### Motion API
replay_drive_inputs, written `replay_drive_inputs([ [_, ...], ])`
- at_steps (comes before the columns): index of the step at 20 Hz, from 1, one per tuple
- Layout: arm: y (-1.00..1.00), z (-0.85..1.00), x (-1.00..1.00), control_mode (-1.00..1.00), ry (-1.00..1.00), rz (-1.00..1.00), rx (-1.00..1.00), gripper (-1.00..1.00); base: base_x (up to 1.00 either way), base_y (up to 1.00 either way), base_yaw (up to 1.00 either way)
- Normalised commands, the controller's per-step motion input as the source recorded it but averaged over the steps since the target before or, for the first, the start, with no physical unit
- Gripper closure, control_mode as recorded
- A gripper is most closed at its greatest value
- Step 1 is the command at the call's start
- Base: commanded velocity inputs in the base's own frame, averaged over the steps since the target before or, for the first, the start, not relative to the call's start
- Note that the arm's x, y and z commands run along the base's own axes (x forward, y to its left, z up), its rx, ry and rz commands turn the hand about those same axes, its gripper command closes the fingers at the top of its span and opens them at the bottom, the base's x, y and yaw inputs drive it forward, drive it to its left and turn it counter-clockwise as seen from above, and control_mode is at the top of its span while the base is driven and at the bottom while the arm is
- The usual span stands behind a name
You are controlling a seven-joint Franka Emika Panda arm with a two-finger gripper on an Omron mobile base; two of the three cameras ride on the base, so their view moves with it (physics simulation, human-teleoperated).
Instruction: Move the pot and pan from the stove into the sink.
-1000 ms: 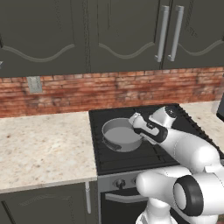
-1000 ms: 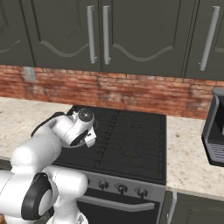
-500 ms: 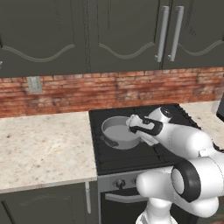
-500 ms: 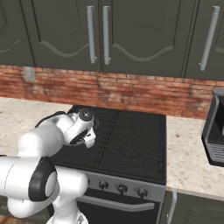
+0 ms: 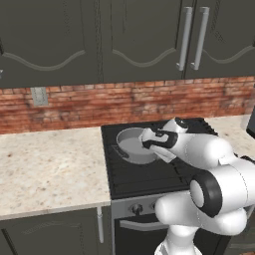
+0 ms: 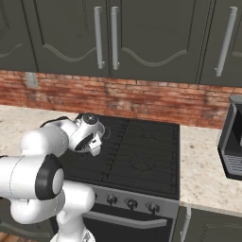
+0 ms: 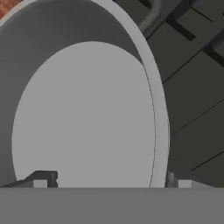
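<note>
The grey pot (image 5: 130,145) stands on the back left burner of the black stove (image 5: 149,175). My gripper (image 5: 146,140) hangs over the pot's right rim, and the arm reaches in from the right. In the hand view the pot's pale inside (image 7: 83,118) fills the left, and its rim (image 7: 158,109) runs between my fingertips (image 7: 41,179). One tip is over the inside, the other outside the wall. The gripper (image 7: 109,181) is open and holds nothing. From the right the gripper (image 6: 92,145) covers the pot. The pan and the sink are out of view.
Speckled beige counter (image 5: 50,169) runs left of the stove, and more counter (image 6: 203,165) lies to its right with a dark coffee machine (image 6: 232,142). Knobs (image 6: 132,203) line the stove front. Brick wall and dark upper cabinets (image 5: 134,40) stand behind.
The hand has moved left and back, at the pot's right rim. The jaws stayed open and the pot has shifted back towards the wall.
</note>
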Motion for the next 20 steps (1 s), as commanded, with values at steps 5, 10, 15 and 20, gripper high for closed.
replay_drive_inputs([
  [5,0.03,-0.11,0.00,-1.00,0.01,0.01,-0.03,1.00,0.00,0.00,0.00],
  [10,0.00,0.00,0.00,-1.00,0.00,0.00,0.00,1.00,0.00,0.00,0.00],
  [15,0.00,0.02,-0.12,-1.00,-0.04,-0.02,0.00,1.00,0.00,0.00,0.00],
  [20,0.00,0.26,-0.33,-1.00,-0.04,-0.12,0.03,1.00,0.00,0.00,0.00],
])
